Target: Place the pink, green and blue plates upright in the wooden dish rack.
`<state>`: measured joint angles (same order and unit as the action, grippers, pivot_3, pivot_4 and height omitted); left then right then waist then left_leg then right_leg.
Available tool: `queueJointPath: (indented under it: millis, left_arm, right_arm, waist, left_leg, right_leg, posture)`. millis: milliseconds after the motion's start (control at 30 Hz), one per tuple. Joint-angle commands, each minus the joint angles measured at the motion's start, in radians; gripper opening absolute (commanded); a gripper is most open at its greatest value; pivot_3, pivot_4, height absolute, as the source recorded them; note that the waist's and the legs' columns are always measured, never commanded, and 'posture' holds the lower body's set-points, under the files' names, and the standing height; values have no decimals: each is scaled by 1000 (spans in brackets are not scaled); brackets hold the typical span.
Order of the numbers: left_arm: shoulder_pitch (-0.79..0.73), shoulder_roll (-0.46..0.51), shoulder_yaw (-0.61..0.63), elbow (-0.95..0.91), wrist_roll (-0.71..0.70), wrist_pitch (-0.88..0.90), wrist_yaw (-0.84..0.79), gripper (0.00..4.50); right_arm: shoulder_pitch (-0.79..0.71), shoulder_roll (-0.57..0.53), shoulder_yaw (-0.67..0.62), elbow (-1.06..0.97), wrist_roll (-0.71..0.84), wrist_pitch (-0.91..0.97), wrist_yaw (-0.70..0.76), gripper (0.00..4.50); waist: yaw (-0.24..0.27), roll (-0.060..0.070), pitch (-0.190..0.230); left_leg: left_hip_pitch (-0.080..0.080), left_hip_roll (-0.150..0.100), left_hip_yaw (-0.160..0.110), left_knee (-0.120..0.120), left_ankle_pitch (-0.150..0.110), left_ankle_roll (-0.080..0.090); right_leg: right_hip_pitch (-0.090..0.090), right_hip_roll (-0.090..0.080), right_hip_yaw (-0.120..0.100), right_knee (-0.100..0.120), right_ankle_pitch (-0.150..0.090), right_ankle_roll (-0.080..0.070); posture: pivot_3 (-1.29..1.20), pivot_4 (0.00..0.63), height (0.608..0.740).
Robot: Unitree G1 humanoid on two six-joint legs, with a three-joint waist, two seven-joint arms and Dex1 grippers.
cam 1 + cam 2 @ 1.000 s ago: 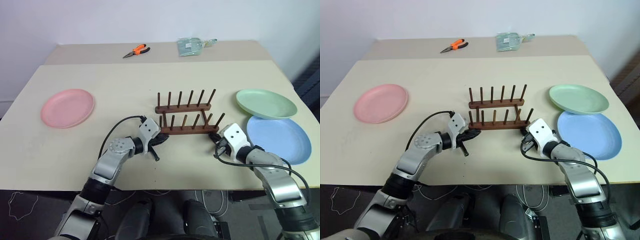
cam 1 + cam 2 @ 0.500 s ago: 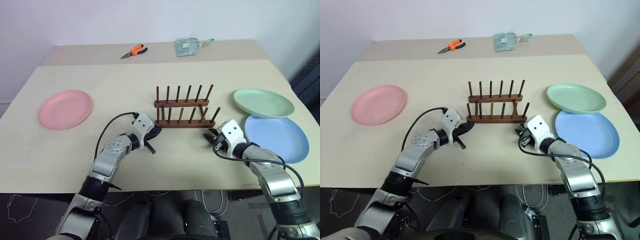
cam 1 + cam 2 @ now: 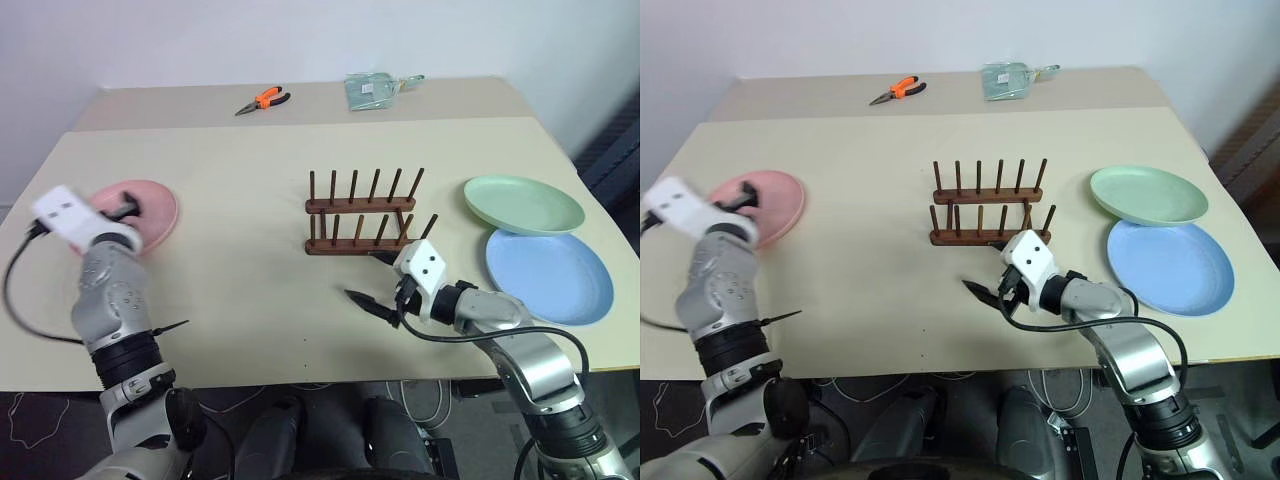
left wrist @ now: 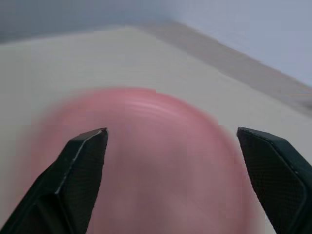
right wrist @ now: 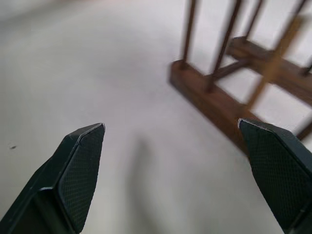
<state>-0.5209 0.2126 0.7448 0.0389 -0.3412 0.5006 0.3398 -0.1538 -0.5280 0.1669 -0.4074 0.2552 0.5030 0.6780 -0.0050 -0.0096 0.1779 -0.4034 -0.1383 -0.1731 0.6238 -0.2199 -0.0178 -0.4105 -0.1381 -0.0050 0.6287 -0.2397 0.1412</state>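
Left pincer [image 4: 170, 146] now over pink plate [image 4: 146, 161]

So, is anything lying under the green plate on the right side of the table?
The green plate rests partly on the far rim of the blue plate, overlapping it. That covered strip of blue rim is hidden; elsewhere the green plate sits on the table.

dish rack [image 3: 361, 215] mid-table [image 3: 240, 190], one plate [image 3: 150, 212] far left, two plates [image 3: 523, 203] [image 3: 550, 275] right, pliers [image 3: 262, 100] behind

Lab: bare table [image 3: 250, 200], pliers [image 3: 263, 99]
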Motion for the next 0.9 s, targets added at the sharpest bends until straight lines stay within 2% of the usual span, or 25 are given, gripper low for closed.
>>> queueJointPath:
  millis: [33, 167, 267, 467, 500, 733, 900]
  left_arm:
    - [2, 14, 57, -25, -52, 57, 68, 4347]
    - [-16, -17, 140, -12, -182, 135, 121, 4347]
    - [-30, -39, 199, 18, -279, 149, 152, 3511]
    - [-40, -12, 179, 67, -364, 172, 122, 412]
    - [-41, -6, 172, 78, -372, 177, 116, 89]
    - [-32, 13, 104, 93, -382, 175, 70, 89]
    - [-44, 30, -60, -29, -320, 97, -61, 28]
  right_arm:
    - [-34, 17, 9, -5, -4, -30, 4, 4473]
    - [-40, 19, 14, 0, -8, -37, 4, 4473]
    - [-38, 21, 14, -1, -17, -43, -6, 4473]
    - [-23, 25, 7, -12, -34, -50, -29, 4473]
    - [-20, 25, 5, -15, -37, -51, -32, 4473]
    - [-15, 17, -13, -26, -57, -59, -56, 4473]
    - [-52, -35, -73, -84, 16, 9, 2, 4486]
  waist:
    - [7, -1, 0]
    - [21, -2, 0]
    - [18, -4, 0]
    - [18, -4, 0]
    - [18, -4, 0]
    - [18, -4, 0]
    - [20, -6, 2]
  left_leg:
    - [0, 0, 0, 0, 0, 0]
    - [-1, 2, 0, 5, 0, 0]
    - [-1, 2, 0, 5, -1, -1]
    - [-1, 4, 1, 5, -1, -1]
    - [-1, 4, 1, 5, -1, -1]
    - [-1, 4, 1, 5, -1, -2]
    - [-2, 4, 2, 5, -1, -2]
  right_leg:
    - [0, 0, 0, 0, 0, 0]
    - [0, 3, 0, 1, 1, 0]
    - [1, 3, 0, 1, 1, 0]
    - [0, 4, 0, 1, 2, -1]
    - [0, 4, 0, 1, 2, -1]
    - [0, 4, 1, 1, 2, -1]
    - [-1, 4, 1, 1, 2, -2]
  posture:
    - [0, 150, 732]
    - [0, 150, 732]
    - [0, 150, 732]
    - [0, 150, 732]
    - [0, 150, 732]
    - [0, 150, 732]
    - [0, 150, 732]
